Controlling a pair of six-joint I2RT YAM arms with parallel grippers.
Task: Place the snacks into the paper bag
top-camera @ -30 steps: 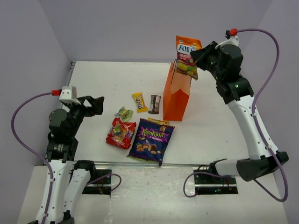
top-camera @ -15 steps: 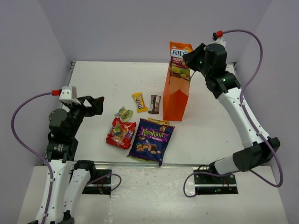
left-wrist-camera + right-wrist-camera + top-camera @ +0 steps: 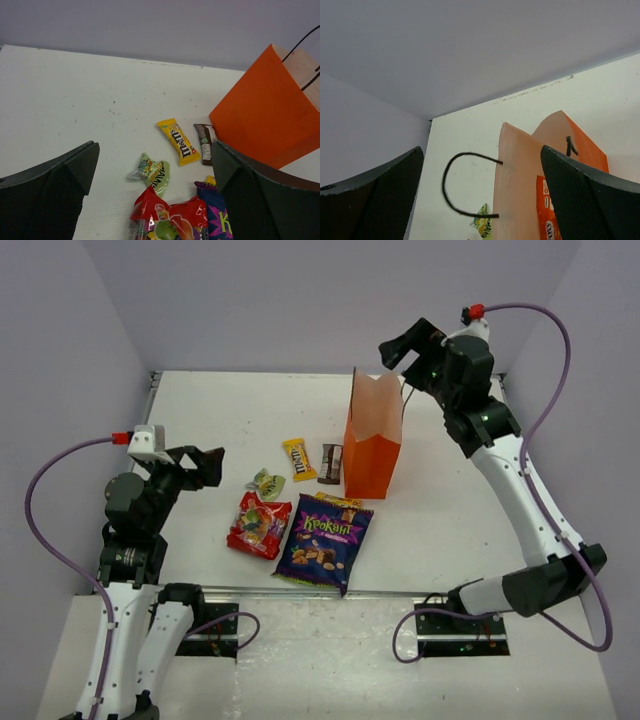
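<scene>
The orange paper bag [image 3: 373,445] stands upright at the table's middle right. My right gripper [image 3: 408,348] hovers open just above its back rim, with nothing between its fingers. In the right wrist view [image 3: 480,150] the orange bag [image 3: 546,215] lies inside the paper bag [image 3: 517,190]. On the table left of the paper bag lie the purple nut bag [image 3: 323,542], red bag [image 3: 259,524], yellow pack [image 3: 298,458], brown bar [image 3: 331,462] and green-yellow wrapper [image 3: 265,483]. My left gripper [image 3: 205,466] is open at the left, above the table and apart from them [image 3: 155,145].
The white table [image 3: 230,420] is boxed in by lilac walls at the back and both sides. A black cord handle [image 3: 450,185] sticks out from the paper bag's mouth toward the right. In the left wrist view the paper bag [image 3: 265,120] stands right of the loose packets.
My right gripper carried the orange bag over the paper bag and opened. The orange bag has dropped inside. The left arm has not moved.
</scene>
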